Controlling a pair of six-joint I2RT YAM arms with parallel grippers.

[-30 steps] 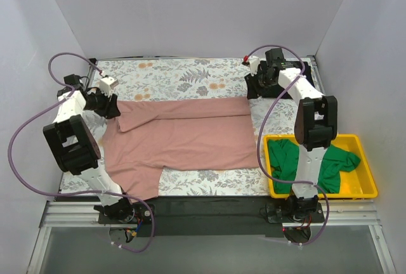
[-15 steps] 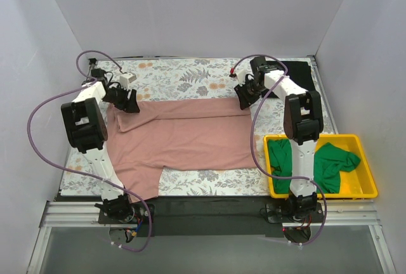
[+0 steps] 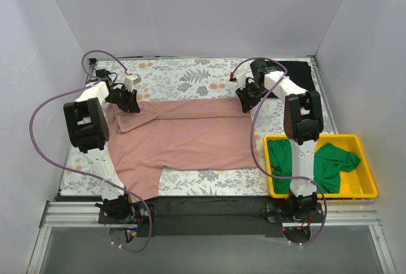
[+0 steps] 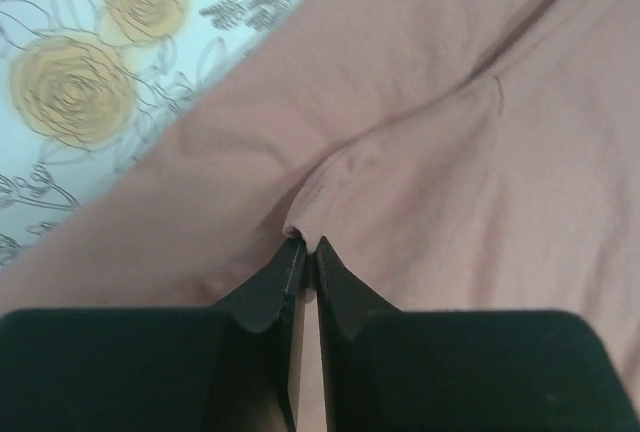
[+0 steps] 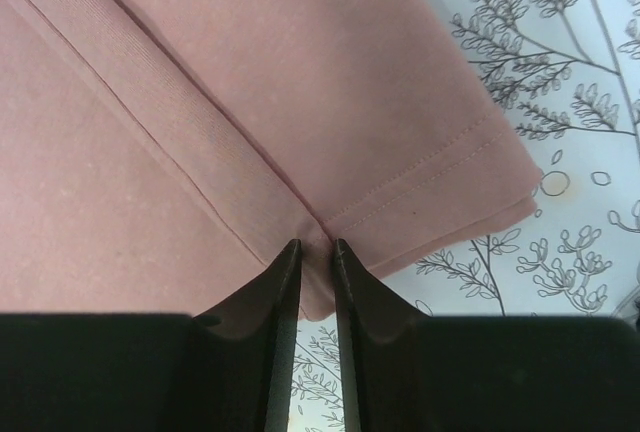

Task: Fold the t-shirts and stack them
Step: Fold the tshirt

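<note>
The dusty pink t-shirt (image 3: 184,134) lies spread on the floral table covering, its far long edge folded over toward me. My left gripper (image 3: 129,104) is shut on the shirt's far left corner, pinching a bunch of pink cloth (image 4: 330,202) between its tips. My right gripper (image 3: 243,101) is part open at the shirt's far right corner, on the hemmed edge (image 5: 330,222). The black t-shirt (image 3: 293,74) lies folded at the far right corner. The bright green t-shirt (image 3: 330,160) lies crumpled in the yellow bin (image 3: 365,188).
The floral table covering (image 3: 184,77) shows beyond the shirt and along the near edge. White walls close in the left, far and right sides. Purple cables loop off both arms.
A second ago both grippers were off the shirt, the right one just above its far right corner. Both have moved to the pink shirt's far corners and the left one has shut. Little has moved in the last half second.
</note>
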